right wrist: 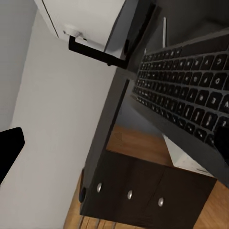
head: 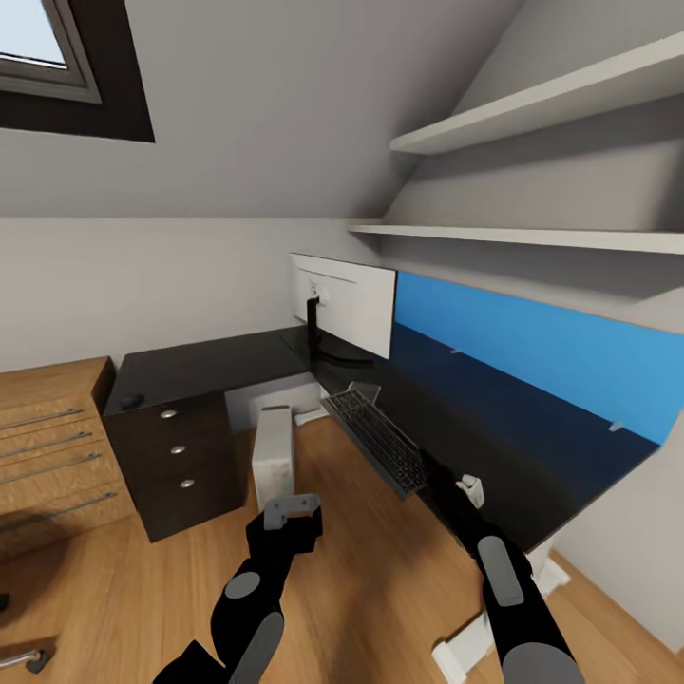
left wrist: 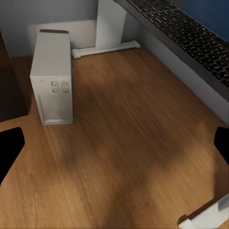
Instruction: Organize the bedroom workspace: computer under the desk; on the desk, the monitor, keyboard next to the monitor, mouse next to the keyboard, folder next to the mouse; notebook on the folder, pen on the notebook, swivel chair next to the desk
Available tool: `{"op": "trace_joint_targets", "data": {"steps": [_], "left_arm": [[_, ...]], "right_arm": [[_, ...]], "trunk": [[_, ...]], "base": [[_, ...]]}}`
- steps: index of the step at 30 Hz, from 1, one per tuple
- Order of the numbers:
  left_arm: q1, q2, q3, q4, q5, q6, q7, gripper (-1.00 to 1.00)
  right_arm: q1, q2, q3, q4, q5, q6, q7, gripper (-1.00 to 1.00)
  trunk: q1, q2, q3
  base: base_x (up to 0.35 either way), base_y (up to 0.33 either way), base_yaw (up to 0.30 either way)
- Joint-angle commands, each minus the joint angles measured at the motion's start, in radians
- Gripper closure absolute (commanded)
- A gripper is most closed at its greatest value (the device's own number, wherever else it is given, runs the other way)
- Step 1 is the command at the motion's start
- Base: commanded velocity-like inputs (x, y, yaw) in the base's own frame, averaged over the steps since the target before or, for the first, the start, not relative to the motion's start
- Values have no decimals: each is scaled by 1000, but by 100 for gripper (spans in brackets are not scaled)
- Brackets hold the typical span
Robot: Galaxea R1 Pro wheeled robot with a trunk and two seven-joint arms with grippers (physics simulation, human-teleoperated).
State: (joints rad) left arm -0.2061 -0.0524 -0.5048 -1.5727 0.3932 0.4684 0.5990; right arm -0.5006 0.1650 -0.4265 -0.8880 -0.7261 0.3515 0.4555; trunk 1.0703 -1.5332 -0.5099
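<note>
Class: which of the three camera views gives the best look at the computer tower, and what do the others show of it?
The left wrist view shows the computer best: close, whole, upright on the wood floor. In the head view it is small, standing beside the desk's drawers. The right wrist view looks at the keyboard and monitor.

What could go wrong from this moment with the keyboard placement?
1. The keyboard appears to hang past the front edge of the desk. Whether the right tool grips it cannot be told, so it may tip to the floor near the computer.
2. Its far end lies close to the monitor stand; sliding it further that way could knock the stand.
</note>
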Motion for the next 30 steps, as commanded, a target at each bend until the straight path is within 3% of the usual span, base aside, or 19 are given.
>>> {"op": "trace_joint_targets", "data": {"steps": [1,10,22,25,30], "left_arm": [[-1,0,-1,-1,9,2,9,-100],[-1,0,3,-1,9,3,8,-100],[-1,0,3,-1,9,3,10,-100],[-1,0,3,-1,9,3,10,-100],[-1,0,2,-1,9,3,10,-100]], "right_arm": [[-1,1,-4,-7,-7,9,4,-100],[1,-2,-4,-86,-6,14,11,-100],[1,-1,-3,-92,0,4,-8,-100],[1,-2,-2,-92,2,3,-52,-100],[1,-6,1,-92,3,2,-222,-100]], "trunk": [[1,-1,-1],[1,-1,-1],[1,-1,-1],[1,-1,-1],[1,-1,-1]], "base": [[313,3,0],[319,1,0],[240,0,0],[23,0,0],[6,0,0]]}}
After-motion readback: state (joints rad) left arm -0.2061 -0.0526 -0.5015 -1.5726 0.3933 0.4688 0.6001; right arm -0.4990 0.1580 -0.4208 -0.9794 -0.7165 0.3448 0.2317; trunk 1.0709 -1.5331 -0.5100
